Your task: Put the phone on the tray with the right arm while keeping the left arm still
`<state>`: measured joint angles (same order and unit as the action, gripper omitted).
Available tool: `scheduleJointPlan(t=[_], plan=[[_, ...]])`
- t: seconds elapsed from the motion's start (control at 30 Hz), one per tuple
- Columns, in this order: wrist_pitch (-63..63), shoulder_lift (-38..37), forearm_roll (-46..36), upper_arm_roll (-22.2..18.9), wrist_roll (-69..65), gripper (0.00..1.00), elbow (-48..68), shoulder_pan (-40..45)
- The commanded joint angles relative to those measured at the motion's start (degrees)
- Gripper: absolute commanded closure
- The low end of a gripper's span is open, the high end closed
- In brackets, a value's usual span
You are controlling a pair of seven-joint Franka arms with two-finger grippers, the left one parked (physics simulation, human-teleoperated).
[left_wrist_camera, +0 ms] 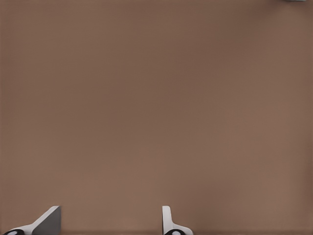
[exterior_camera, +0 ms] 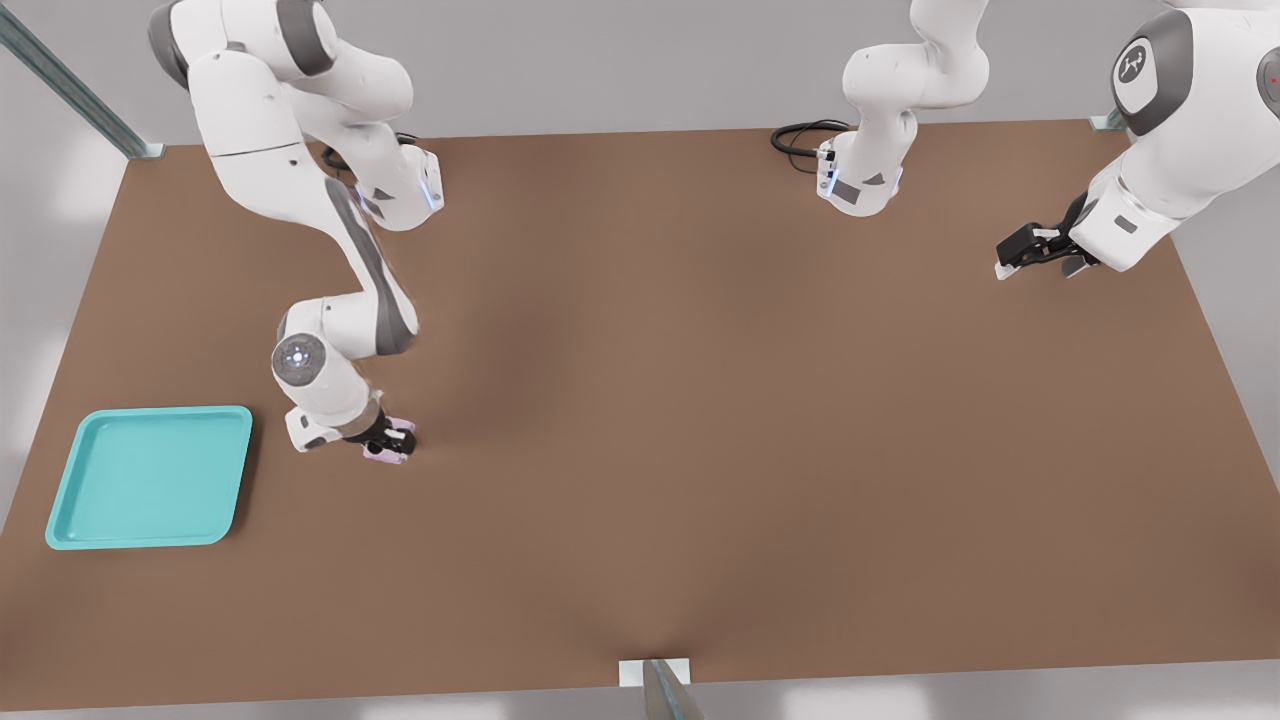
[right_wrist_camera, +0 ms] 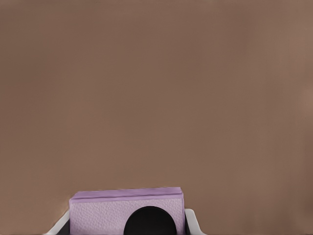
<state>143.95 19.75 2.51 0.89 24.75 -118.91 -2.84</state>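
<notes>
The tool (exterior_camera: 390, 443) pinches the phone (exterior_camera: 388, 452) between its fingers, low over the bench (exterior_camera: 700, 400) toward the left edge, about midway between front and back, as the front view shows it. The tray (exterior_camera: 150, 478) lies nearby, toward that left edge. Carry the phone level across the rim, lower gently, then release. No writing is readable anywhere.

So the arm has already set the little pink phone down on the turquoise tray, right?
Not yet. In the front view the phone sits between the gripper fingers over the brown table, to the front view's right of the turquoise tray, which holds nothing.
</notes>
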Motion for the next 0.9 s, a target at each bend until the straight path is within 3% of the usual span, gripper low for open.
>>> scheduleJointPlan(t=[0.0,0.23,0.43,0.47,0.5,0.57,0.63,0.67,0.73,0.8,0.83,0.87], plan=[[-3.85,0.29,0.39,-0.01,-33.36,0.28,1.22,6.26],[-8.25,14.61,-3.39,-0.1,-71.5,0.28,21.78,27.61],[-8.16,23.14,-6.21,-0.36,-82.06,0.27,28.82,32.1],[-8.16,24.9,-6.12,-0.36,-81.97,0.24,30.67,32.1],[-8.16,24.9,-6.21,-0.36,-81.53,0.0,30.67,32.1],[-8.16,24.64,-6.21,-0.1,-81.35,0.0,31.02,31.93],[-11.76,20.51,-7.79,0.25,-80.92,0.0,31.11,31.14],[-17.46,14.81,-7.7,1.74,-79.69,0.0,31.11,30.61],[-28.79,3.21,-2.6,5.78,-64.33,0.0,31.28,23.5],[-37.25,-0.31,2.49,9.65,-47.72,0.0,36.91,15.42],[-44.34,-5.85,2.85,1.26,-39.46,0.0,37.09,4.46],[-50.6,-9.46,2.85,-1.95,-33.11,0.0,37.17,0.37]])
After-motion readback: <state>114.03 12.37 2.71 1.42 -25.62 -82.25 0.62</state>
